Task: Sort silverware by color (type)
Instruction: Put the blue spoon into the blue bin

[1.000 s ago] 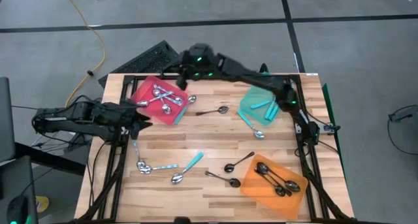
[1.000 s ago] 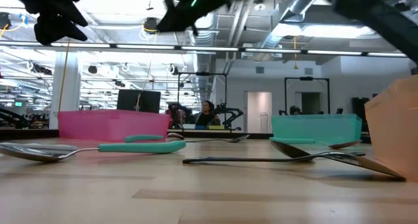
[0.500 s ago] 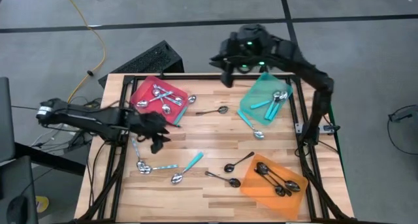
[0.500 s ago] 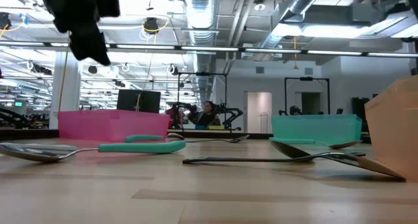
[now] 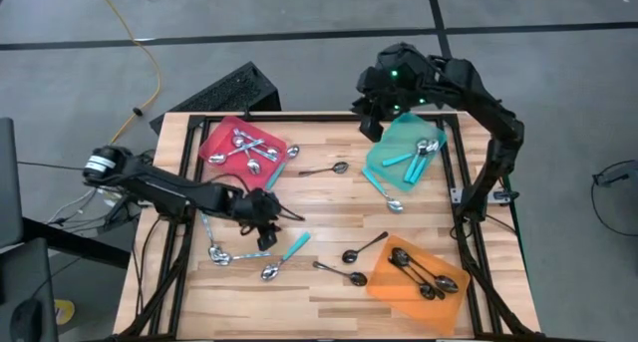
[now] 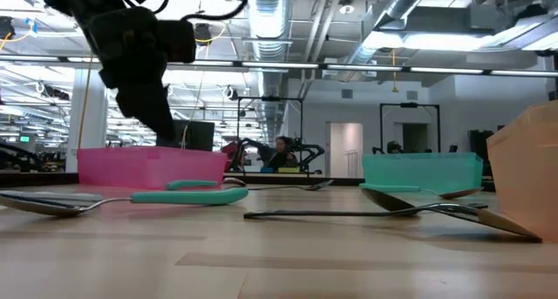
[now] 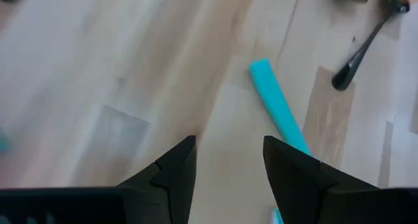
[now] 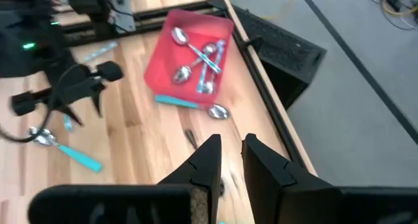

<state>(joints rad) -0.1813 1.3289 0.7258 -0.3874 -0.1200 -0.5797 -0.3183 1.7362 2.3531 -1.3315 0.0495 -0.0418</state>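
The silverware lay partly sorted, as you could see from above: silver spoons (image 5: 248,151) sat in the red tray (image 5: 221,141) at the table's far left, with a teal-handled spoon just outside it; teal-handled spoons (image 5: 417,155) lay in the teal tray (image 5: 391,143) at the far right, and black spoons (image 5: 419,272) rested in the orange tray (image 5: 399,286) at the near right. The rest was loose on the table (image 5: 329,212): a teal-handled spoon (image 5: 287,255) near the front left, two more spoons (image 5: 221,252) just left of it, a black spoon (image 5: 364,247) and another dark one (image 5: 342,272) near the orange tray, a dark spoon (image 5: 327,169) between the red and teal trays, and a teal-handled one (image 5: 384,192) just outside the teal tray. Your left gripper (image 5: 267,232) hung above the loose teal-handled spoon, fingers (image 7: 171,168) apart and holding nothing; its wrist view showed that teal handle (image 7: 279,110) just beyond the fingertips. Your right gripper (image 5: 371,123) was raised over the table's far edge beside the teal tray, its fingers (image 8: 208,160) parted only narrowly, with nothing between them.
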